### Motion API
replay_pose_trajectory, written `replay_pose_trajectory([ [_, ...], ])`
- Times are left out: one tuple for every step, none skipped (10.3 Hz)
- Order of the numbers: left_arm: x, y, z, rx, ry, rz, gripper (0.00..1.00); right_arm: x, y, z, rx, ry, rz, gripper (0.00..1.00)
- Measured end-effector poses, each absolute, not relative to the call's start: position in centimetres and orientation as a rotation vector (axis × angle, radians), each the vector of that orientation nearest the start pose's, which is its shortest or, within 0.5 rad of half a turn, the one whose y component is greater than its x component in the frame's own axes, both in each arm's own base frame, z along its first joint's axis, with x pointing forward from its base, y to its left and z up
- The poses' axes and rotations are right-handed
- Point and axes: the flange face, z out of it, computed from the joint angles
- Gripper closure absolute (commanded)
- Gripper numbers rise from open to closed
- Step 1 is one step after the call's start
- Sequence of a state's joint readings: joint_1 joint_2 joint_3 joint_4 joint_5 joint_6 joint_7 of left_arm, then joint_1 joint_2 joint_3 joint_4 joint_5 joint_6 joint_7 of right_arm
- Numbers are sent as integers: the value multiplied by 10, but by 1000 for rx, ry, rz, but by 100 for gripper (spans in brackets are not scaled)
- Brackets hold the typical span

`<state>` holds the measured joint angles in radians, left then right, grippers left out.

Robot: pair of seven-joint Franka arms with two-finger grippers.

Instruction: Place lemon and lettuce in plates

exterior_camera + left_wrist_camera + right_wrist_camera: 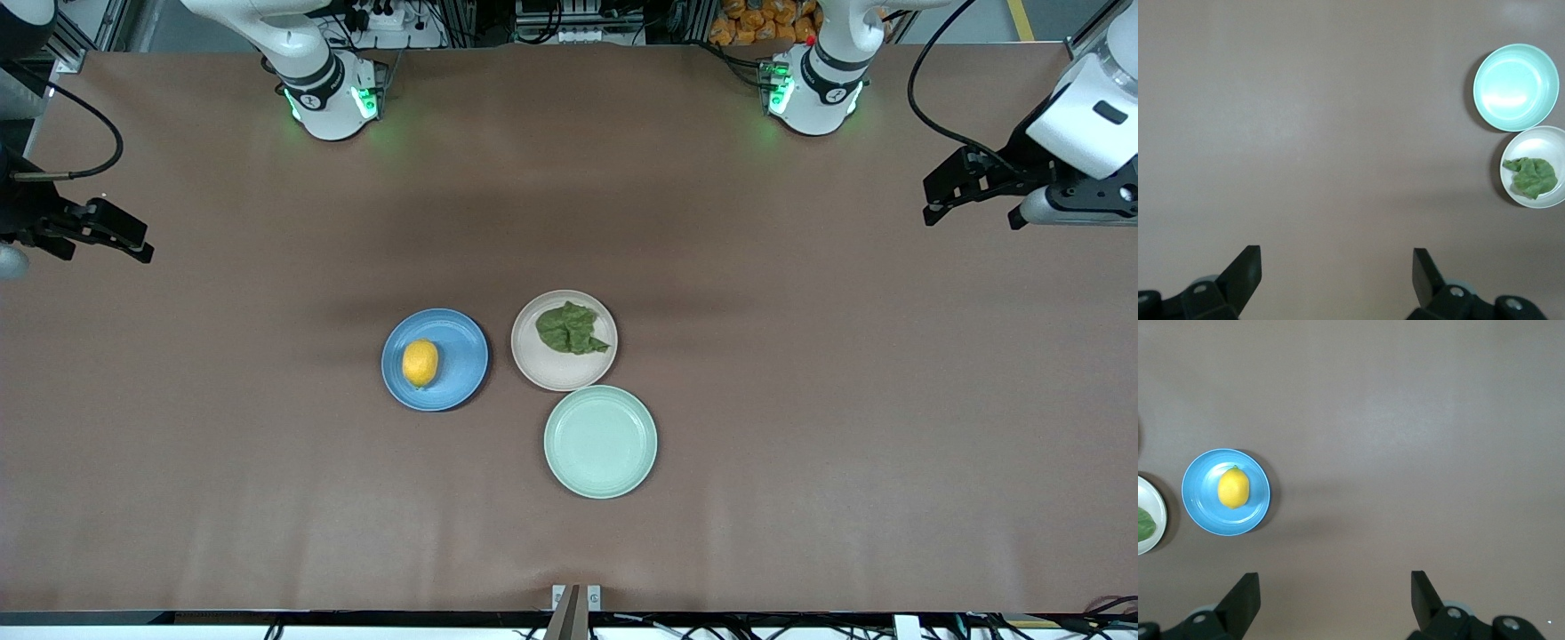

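The lemon (420, 363) lies in the blue plate (464, 356) near the middle of the table. The lettuce (571, 329) lies in the beige-pink plate (560, 378) beside it, toward the left arm's end. My left gripper (969, 206) is open and empty, raised over the left arm's end of the table. My right gripper (133, 238) is open and empty, raised over the right arm's end. The left wrist view shows the open left gripper (1337, 267), the lettuce (1533, 177) and its plate (1545, 137). The right wrist view shows the open right gripper (1335, 590), the lemon (1233, 487) and the blue plate (1201, 503).
A mint green plate (600, 441) with nothing in it sits nearer to the front camera than the beige-pink plate, touching or nearly touching it; it also shows in the left wrist view (1515, 87). Brown table surface (800, 400) surrounds the plates.
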<state>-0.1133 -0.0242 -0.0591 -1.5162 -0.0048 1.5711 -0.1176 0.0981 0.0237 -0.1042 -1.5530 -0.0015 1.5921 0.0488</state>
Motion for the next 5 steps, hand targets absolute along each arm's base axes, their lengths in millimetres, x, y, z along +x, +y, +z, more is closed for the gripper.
replay_pose_trajectory([
  [539,-94,669,-3148,87,-137,0,564,-3,622,-3144,86,-25,0],
  [538,-94,671,-3143,91,-142,0,564,-3,622,-3144,86,-25,0],
  [538,-94,672,-3142,95,-142,0,564,-3,622,-3144,86,-25,0],
  [538,-94,672,-3142,98,-141,0,564,-3,622,-3144,86,-25,0],
  [538,-94,672,-3141,100,-137,0,564,-3,622,-3144,86,-25,0],
])
